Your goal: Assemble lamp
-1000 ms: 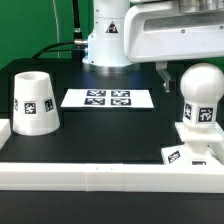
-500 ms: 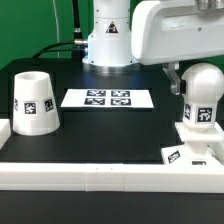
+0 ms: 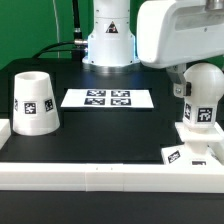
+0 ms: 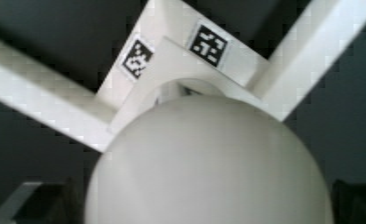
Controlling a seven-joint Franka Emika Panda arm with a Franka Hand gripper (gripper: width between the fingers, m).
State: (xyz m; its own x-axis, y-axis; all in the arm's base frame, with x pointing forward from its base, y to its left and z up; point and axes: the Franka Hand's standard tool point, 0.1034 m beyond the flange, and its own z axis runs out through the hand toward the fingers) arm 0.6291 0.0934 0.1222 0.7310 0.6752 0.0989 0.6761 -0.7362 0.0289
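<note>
Gripper (image 3: 185,82) above the bulb (image 3: 204,92), at the exterior view's right and on the near side of the table (image 3: 110,135). Over the preceding second the arm's white hand had turned in place. Its housing hung directly above the bulb, with one dark finger (image 3: 182,90) reaching down beside the bulb's left flank.

Nothing else had shifted. The bulb stood upright on the base (image 3: 192,152), and the shade (image 3: 34,100) sat wide end down, well apart at the exterior view's left. The marker board (image 3: 108,98) lay between them, farther back.

The bulb's rounded top filled the wrist view, with the tagged base showing beyond it, which suggested the hand was centred over the piece. The jaws stood wide and had not begun to close. No contact was visible, and nothing appeared to be held.

The turn read as lining up for a grasp on the bulb, probably to seat or twist it into the base. Fitting the shade had not yet begun.
</note>
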